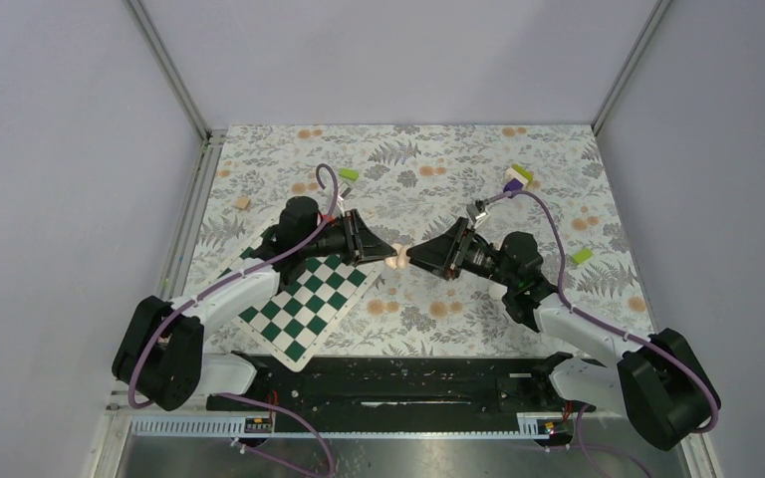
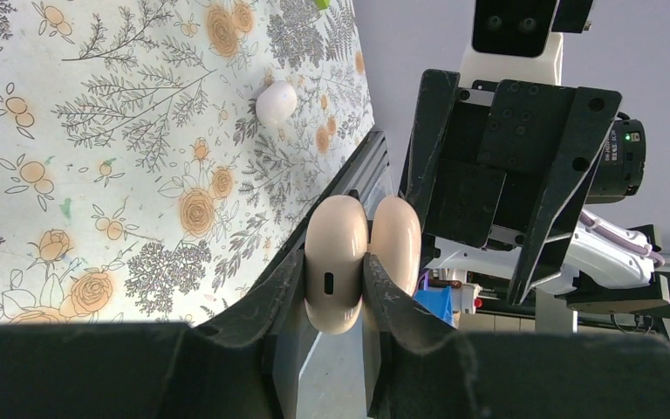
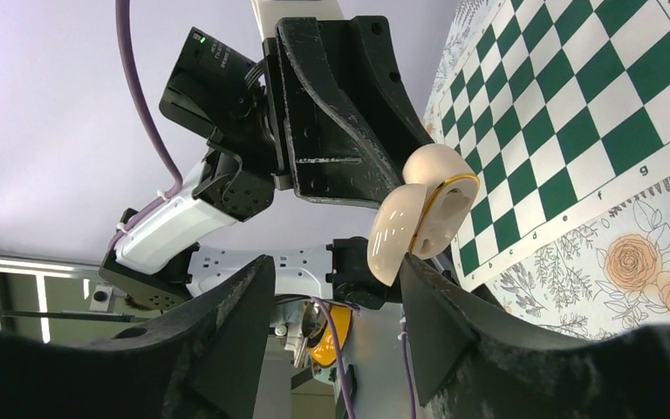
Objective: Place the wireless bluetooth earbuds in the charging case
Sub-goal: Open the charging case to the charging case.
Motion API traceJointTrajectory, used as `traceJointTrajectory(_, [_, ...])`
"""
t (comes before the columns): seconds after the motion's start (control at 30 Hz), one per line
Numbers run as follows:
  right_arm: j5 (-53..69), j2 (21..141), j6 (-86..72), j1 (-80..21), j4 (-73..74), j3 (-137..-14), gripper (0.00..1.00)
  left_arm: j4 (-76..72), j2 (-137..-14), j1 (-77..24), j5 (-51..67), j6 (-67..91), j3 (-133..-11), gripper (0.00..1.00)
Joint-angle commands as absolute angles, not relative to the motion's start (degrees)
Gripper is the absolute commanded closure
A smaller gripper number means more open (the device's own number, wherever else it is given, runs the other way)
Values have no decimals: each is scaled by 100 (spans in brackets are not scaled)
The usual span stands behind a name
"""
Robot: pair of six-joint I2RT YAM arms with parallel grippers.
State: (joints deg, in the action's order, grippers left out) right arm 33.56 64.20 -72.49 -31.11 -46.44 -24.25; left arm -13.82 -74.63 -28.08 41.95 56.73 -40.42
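Evidently early: left hand (image 2: 335, 278) clamps the part-open case (image 3: 427, 205) mid-frame, right hand (image 3: 336, 262) released, a likely earbud (image 2: 275, 102) loose at upper centre.

Top view. At centre the left gripper (image 1: 389, 257) and right gripper (image 1: 414, 259) meet tip to tip at the charging case (image 1: 398, 261), together barring the middle band. Passage lies open over the floral mat (image 1: 428, 149) above them, between the green block (image 1: 347, 174) upper left and the purple-yellow block (image 1: 518, 179) upper right.

Top camera looks down from behind; close, opposed wrist cameras share the charging case (image 2: 336, 262).
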Motion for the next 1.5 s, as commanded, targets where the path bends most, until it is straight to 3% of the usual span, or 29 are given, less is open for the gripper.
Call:
traceJointTrajectory(0.0, [3623,6199,-7188,-3133,-5064,-2783,38,-1119,-7491,-2787,3886,5394,-4114,100])
traceJointTrajectory(0.13, [3541,5965,-6607,-3129,-4017,-2889,38,-892,-7528,-2785,4001,5350,-4260,100])
traceJointTrajectory(0.37, [3113,5168,-4787,-3127,-1169,-3486,37,1340,-7979,-2745,4084,4572,-5314,100])
traceJointTrajectory(0.53, [2648,4811,-3231,-3129,786,-4109,37,2082,-8187,-2716,3994,4597,-5561,100])
traceJointTrajectory(0.73, [2021,4758,-2433,-3531,1311,-4140,37,3262,-8448,-2719,3339,5165,-5997,100])
traceJointTrajectory(0.9, [701,4847,-1929,-4406,922,-3855,36,4645,-8761,-2764,2524,5319,-6699,100])
traceJointTrajectory(1.17, [-1129,5271,766,-6388,-1648,-2644,37,4901,-9045,-2760,3081,5586,-6873,100])
traceJointTrajectory(1.47, [-2232,7058,2331,-7027,-4314,-2488,36,4957,-8995,-2766,3306,5782,-6758,100])
